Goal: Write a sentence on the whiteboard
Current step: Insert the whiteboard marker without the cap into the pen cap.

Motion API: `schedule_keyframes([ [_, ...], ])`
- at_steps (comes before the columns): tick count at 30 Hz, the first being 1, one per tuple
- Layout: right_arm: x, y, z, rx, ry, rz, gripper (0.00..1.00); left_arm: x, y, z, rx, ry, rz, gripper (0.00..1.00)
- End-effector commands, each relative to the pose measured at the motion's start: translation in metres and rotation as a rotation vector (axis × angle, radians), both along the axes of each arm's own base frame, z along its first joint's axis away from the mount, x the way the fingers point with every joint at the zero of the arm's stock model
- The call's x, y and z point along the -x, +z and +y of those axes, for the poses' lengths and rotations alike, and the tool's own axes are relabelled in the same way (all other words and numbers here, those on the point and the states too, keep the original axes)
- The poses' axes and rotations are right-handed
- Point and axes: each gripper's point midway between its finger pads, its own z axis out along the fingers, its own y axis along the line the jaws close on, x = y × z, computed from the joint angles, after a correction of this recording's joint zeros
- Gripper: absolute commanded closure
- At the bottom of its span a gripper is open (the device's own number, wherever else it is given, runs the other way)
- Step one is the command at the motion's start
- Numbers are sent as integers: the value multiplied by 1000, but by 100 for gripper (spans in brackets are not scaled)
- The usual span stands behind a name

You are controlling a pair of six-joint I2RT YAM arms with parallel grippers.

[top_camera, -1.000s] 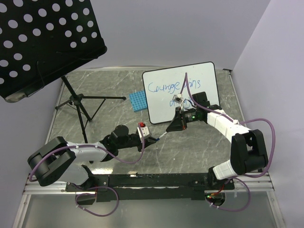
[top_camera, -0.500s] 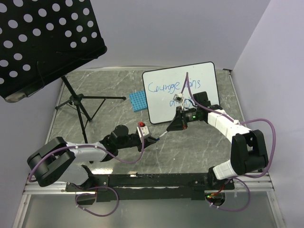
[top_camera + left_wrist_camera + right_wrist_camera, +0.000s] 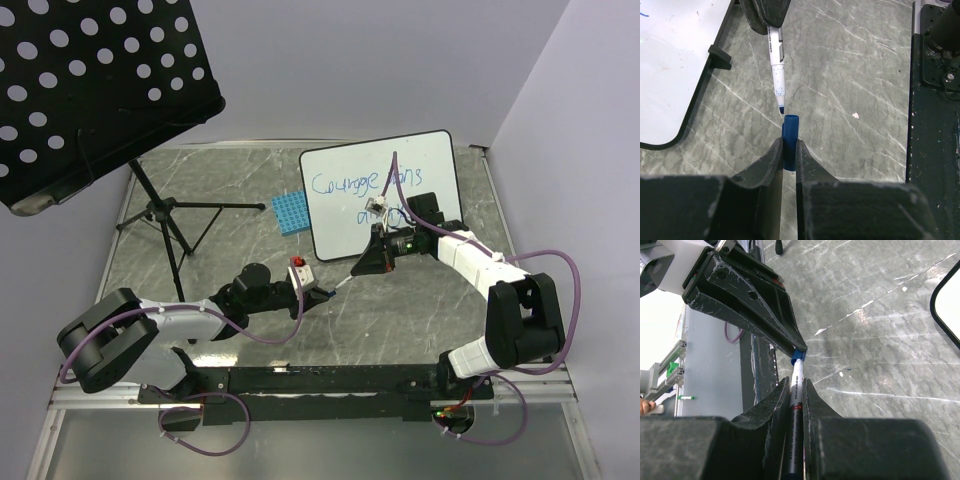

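Logging marble table [image 3: 230, 230], with black perforated music stand [image 3: 100, 90] overhanging far left. Placing whiteboard [image 3: 335, 225] at far centre, showing blue sentence [image 3: 345, 184], lower writing partly hidden behind right arm. Noting blue gridded rack [image 3: 290, 213] just beside its left edge. Clamping marker [image 3: 796, 400] in right gripper [image 3: 797, 382]; pinching blue cap [image 3: 791, 125] in left gripper [image 3: 788, 145], tip at cap mouth.

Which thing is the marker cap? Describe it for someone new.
Start at the whiteboard at the far centre of the table, then come nearer to where the two arms' grippers meet. The left gripper pinches a short blue cap, which points at the tip of the marker held by the right gripper. It is the only solid blue tube; the marker is white-barrelled.
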Motion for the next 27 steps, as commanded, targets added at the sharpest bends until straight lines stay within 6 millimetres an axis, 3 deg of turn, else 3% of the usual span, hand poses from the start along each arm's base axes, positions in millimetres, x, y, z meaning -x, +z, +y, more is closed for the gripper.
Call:
schedule_keyframes([
  [1, -8, 20, 2, -35, 10, -88, 100, -7, 23, -7, 59, 9, -25, 99],
  [27, -4, 11, 8, -31, 35, -46, 100, -8, 35, -13, 105, -3, 22, 98],
])
